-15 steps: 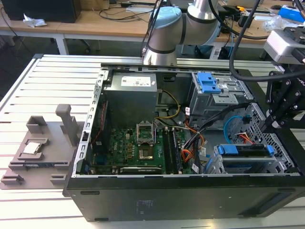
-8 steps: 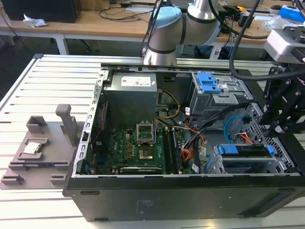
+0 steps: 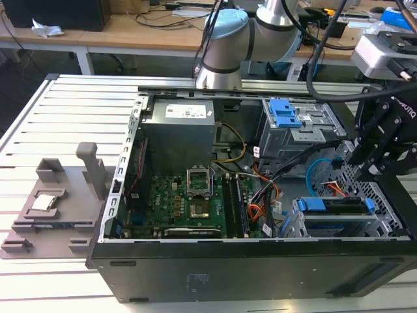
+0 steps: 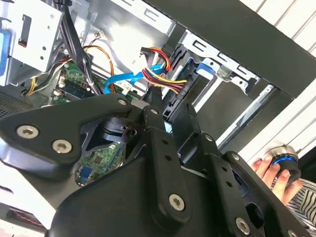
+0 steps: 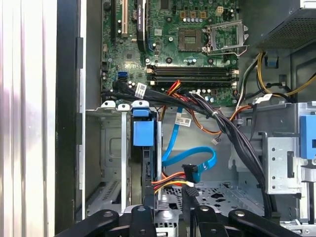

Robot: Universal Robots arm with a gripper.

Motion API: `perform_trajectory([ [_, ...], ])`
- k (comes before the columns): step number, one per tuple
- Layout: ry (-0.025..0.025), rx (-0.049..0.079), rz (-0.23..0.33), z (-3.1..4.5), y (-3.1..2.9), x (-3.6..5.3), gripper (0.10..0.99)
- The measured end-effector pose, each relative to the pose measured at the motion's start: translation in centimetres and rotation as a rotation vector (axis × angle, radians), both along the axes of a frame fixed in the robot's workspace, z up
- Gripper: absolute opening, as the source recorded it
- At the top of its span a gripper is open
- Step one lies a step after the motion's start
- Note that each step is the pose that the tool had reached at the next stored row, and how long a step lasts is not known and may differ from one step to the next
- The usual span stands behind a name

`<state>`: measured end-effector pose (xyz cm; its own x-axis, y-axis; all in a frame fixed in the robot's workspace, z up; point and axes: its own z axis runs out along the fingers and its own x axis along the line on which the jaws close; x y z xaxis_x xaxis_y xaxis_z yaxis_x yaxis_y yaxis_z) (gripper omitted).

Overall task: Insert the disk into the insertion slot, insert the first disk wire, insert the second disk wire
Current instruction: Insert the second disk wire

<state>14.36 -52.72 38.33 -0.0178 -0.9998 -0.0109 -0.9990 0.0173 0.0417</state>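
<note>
Here, my gripper (image 4: pixel 172 100) hovers at the end of the disk (image 3: pixel 333 207), which sits in the insertion slot (image 3: pixel 294 227) at the near corner of the case (image 3: pixel 215 261), on the exterior view's right. It clamps nothing. The red-and-yellow wires (image 4: pixel 160 69) reach the disk's end, so I judge a wire step is in hand; it calls for a square, gentle push. A blue cable (image 5: pixel 171 140) and black cables (image 5: pixel 232 133) crowd close.

Bright, even light; soft shadows; little glare.
</note>
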Motion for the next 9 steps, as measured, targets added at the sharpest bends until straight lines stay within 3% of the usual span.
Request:
perform_trajectory([
  [2, 0.0, 0.0, 0.0, 0.0, 0.13, -0.07, 0.361],
  [9, 0.0, -0.002, 0.0, 0.0, 2.19, -0.09, 0.361],
])
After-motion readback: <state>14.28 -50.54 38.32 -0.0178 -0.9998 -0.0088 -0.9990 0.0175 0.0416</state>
